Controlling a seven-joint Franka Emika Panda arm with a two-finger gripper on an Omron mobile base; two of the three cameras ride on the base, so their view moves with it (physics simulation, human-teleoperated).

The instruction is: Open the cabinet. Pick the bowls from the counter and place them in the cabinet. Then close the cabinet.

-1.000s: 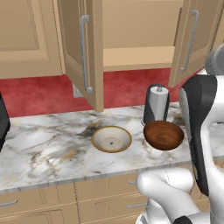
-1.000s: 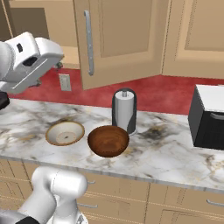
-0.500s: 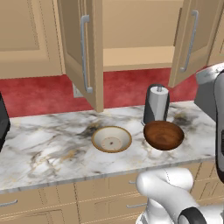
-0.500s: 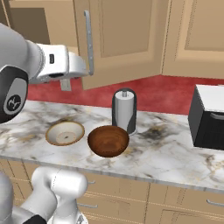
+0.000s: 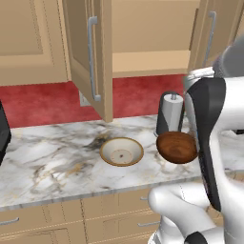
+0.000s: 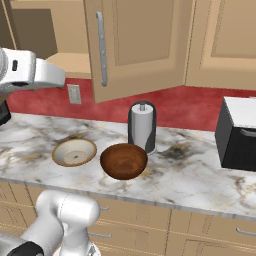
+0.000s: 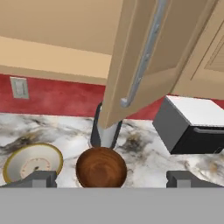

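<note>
Your fingers (image 7: 112,178) stand wide apart with nothing between them, hanging above the marble tabletop (image 7: 144,153). The dark wooden bowl (image 7: 101,168) sits on it right between and just beyond them, with the cream bowl (image 7: 33,162) beside the finger on the hand view's left. The cabinet (image 5: 143,43) stands open above and ahead of them, its door (image 7: 144,61) swung out over the grey canister (image 6: 142,126) behind the wooden bowl.

Counted: two bowls, one cream (image 5: 121,152) and one brown (image 5: 177,147); one grey canister (image 6: 142,127); two open cabinet doors (image 5: 89,57); two black appliances (image 6: 239,133).
</note>
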